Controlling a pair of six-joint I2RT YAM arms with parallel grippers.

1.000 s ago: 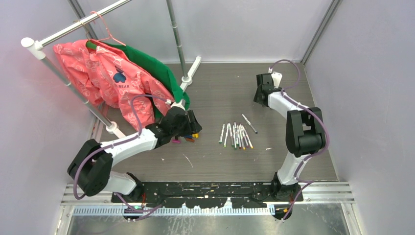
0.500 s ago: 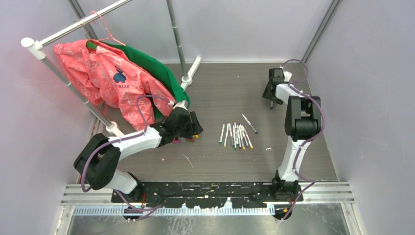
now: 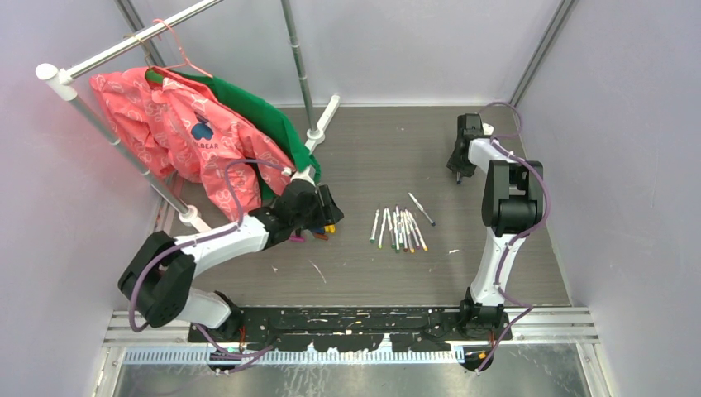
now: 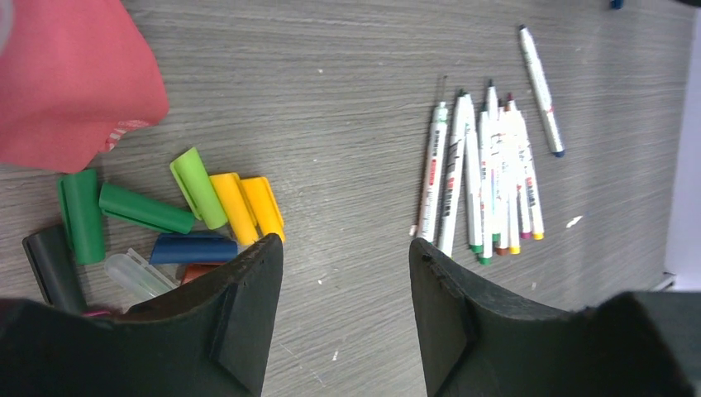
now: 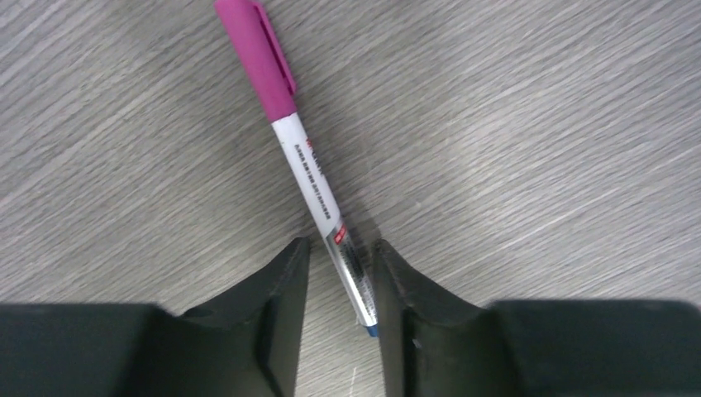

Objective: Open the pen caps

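Loose pen caps in green, yellow, blue, dark and clear lie in a pile by the pink jacket, also in the top view. My left gripper is open and empty, low over bare table between the caps and a row of uncapped white pens. At the far right, my right gripper has its jaws narrowly apart around the white barrel of a pen. That pen still wears its magenta cap. The barrel end touches the right finger; the left finger stands clear of it.
A lone white pen lies right of the pen row. A clothes rack with a pink jacket and a green garment fills the left back. Grey walls close in both sides.
My right arm shifted slightly right and came down to just over the table, its jaws closing. My left gripper stayed by the cap pile, shifting only slightly.
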